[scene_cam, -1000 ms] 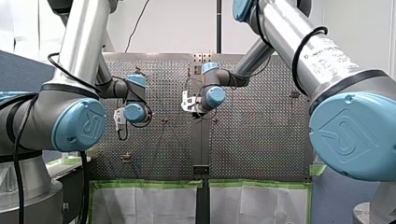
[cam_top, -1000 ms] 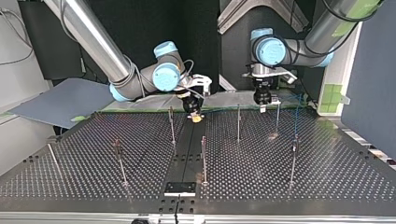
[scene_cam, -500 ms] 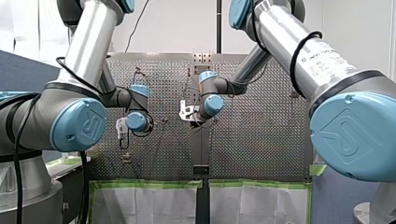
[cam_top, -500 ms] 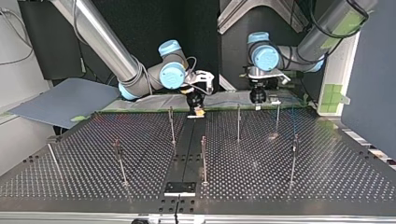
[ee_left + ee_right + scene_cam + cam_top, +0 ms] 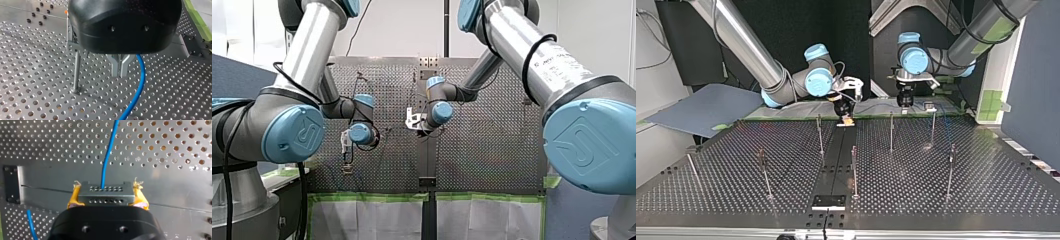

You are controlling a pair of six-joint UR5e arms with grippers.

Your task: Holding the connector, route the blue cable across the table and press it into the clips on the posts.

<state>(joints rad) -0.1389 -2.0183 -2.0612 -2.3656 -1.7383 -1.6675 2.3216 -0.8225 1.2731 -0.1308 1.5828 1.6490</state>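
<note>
Blue cable (image 5: 107, 155) is running straight out from connector (image 5: 105, 190) | right gripper (image 5: 106, 198) is pinching it | left gripper (image 5: 120, 71) is pressing together, farther from connector

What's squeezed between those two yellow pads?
A grey connector, with the blue cable leading out of it; the right wrist view shows it.

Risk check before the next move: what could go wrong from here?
1. The right gripper pinches the connector only by its ends; pull on the blue cable might twist it loose.
2. The cable runs beside the closed jaws of the left gripper, apparently not between them, near a post; it could snag.
</note>
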